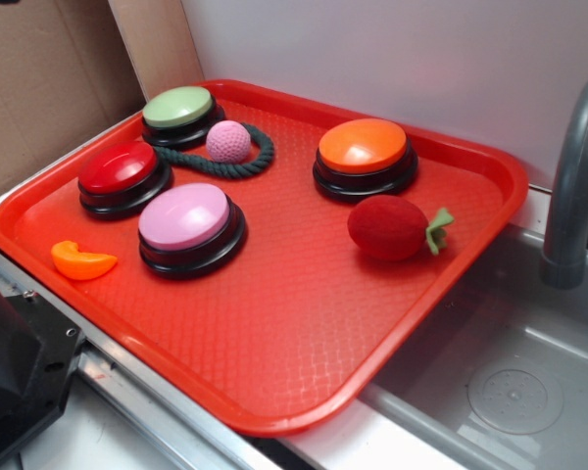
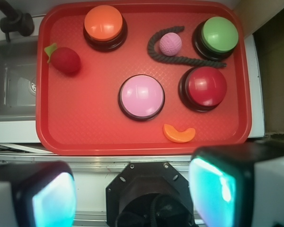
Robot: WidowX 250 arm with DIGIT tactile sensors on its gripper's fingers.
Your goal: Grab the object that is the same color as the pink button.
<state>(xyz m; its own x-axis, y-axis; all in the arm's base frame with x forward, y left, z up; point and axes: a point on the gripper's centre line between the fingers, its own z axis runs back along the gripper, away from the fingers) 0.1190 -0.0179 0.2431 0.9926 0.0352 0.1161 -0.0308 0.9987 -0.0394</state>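
Four buttons sit on your red tray (image 2: 85, 132): the pink button (image 2: 142, 96) near the middle in the wrist view, a red one (image 2: 207, 86) at its 3 o'clock, a green one (image 2: 219, 34) at 1 o'clock, an orange one (image 2: 103, 22) at 11 o'clock. The pink ball (image 2: 170, 44) lies at the pink button's 1 o'clock, just beside the green button, on a dark green rope (image 2: 191, 59) that curls around it. A red strawberry (image 2: 65, 60) rests at 10 o'clock, an orange slice (image 2: 179, 134) at 5 o'clock. Your gripper (image 2: 132, 194) hangs off the tray's near edge, jaws spread wide, grasping nothing. You'll find no readable writing anywhere. A grey sink (image 1: 510, 392) adjoins the tray.
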